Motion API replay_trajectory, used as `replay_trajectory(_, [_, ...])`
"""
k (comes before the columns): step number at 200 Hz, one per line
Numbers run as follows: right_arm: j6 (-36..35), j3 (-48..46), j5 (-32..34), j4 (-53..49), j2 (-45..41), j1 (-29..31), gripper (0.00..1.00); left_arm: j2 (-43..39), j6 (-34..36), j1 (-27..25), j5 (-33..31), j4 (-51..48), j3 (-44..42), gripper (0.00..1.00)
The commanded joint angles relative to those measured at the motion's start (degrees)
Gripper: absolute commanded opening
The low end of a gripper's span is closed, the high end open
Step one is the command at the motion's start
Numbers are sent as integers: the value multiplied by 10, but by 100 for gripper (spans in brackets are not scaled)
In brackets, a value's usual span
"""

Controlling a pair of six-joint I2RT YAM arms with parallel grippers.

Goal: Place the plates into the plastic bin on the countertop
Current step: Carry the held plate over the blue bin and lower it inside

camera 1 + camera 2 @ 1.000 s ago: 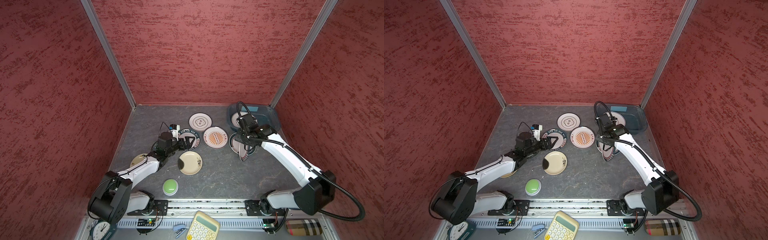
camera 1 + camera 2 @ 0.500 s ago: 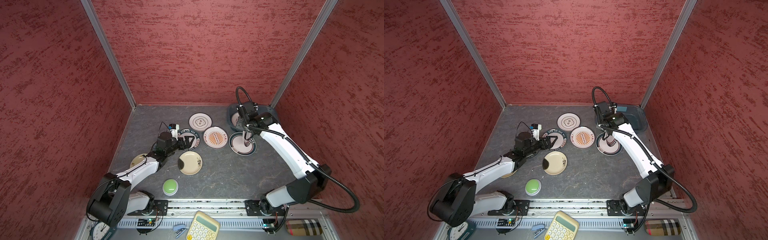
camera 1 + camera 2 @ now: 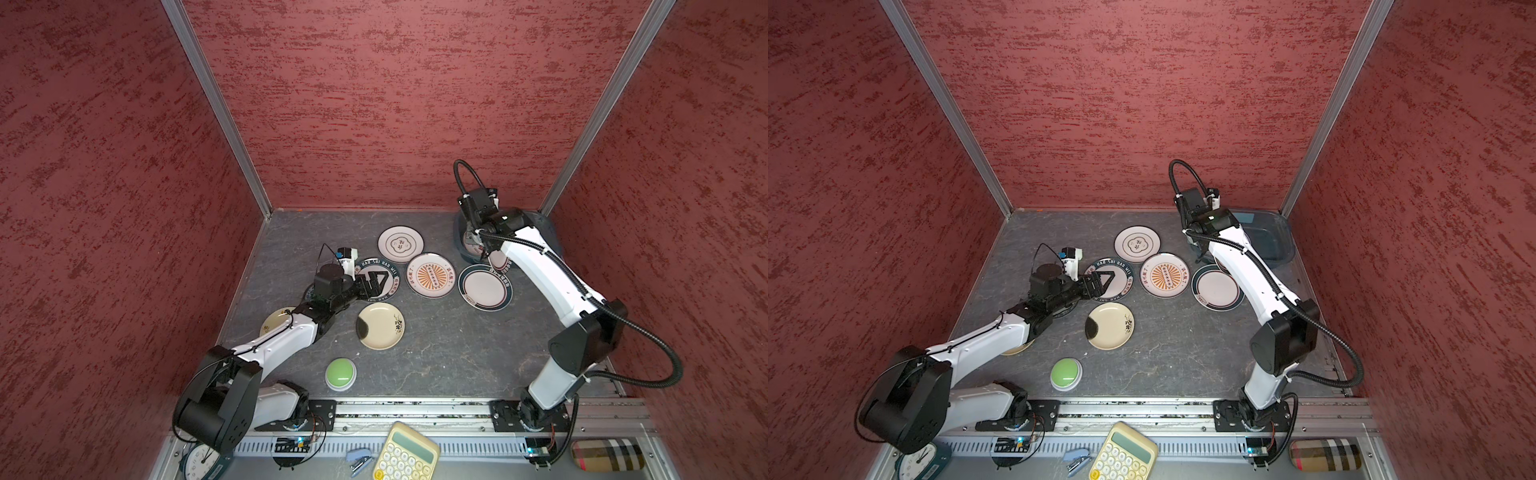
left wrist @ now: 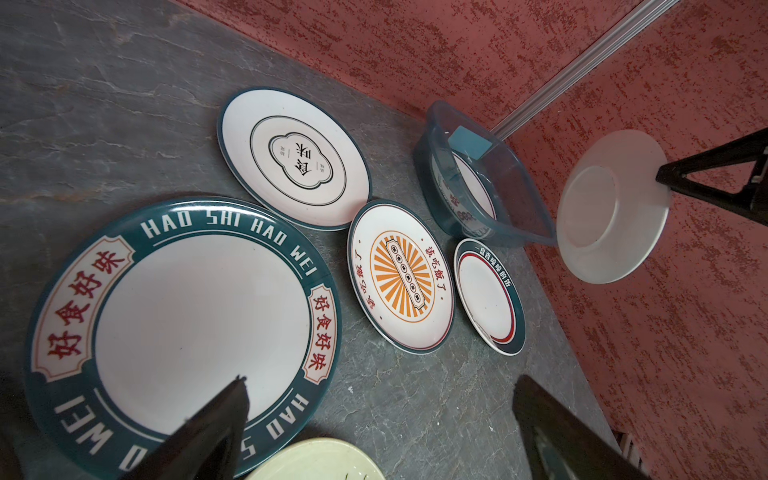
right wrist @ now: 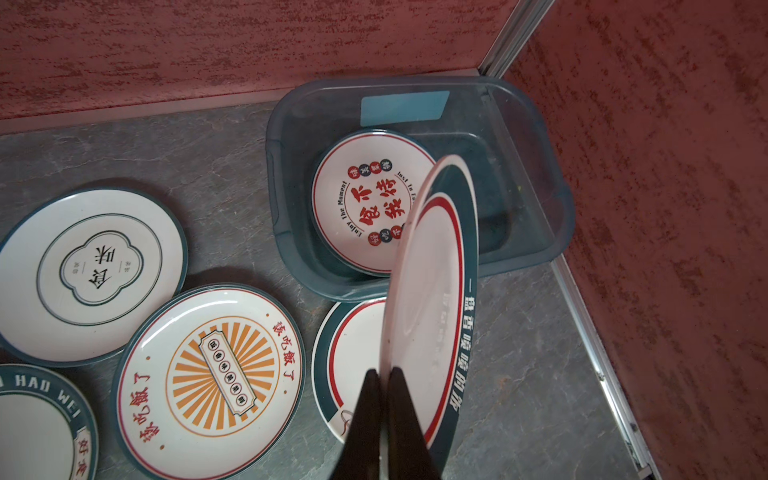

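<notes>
My right gripper is shut on the rim of a green-rimmed plate with a red ring, held on edge in the air just in front of the plastic bin. In the left wrist view its white underside shows. One red-lettered plate lies in the bin. On the countertop lie a clover-emblem plate, a sunburst plate, a red-ringed plate and a cream plate. My left gripper hangs open over the lettered green-rimmed plate, holding nothing.
Another cream plate lies partly under the left arm. A green dome button sits near the front. A calculator, a clock and a plaid case lie beyond the front rail. Red walls close in three sides.
The right arm has risen and carried its plate back from over the red-ringed plate to the bin's front. The left arm has stayed where it was.
</notes>
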Motion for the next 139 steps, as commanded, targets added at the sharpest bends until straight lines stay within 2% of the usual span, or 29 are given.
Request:
replay_trajectory(1, [-39, 31, 59, 32, 15, 3, 0, -5, 0, -1, -2, 7, -5, 100])
replay_trajectory(40, [-94, 30, 51, 99, 39, -9, 0, -9, 3, 0, -4, 3, -5, 99])
replay_trajectory(74, [-137, 19, 11, 153, 55, -31, 0, -13, 6, 0, -9, 0, -5, 99])
replay_trajectory(139, [-174, 19, -2, 182, 93, -57, 0, -8, 5, 0, -10, 0, -4, 100])
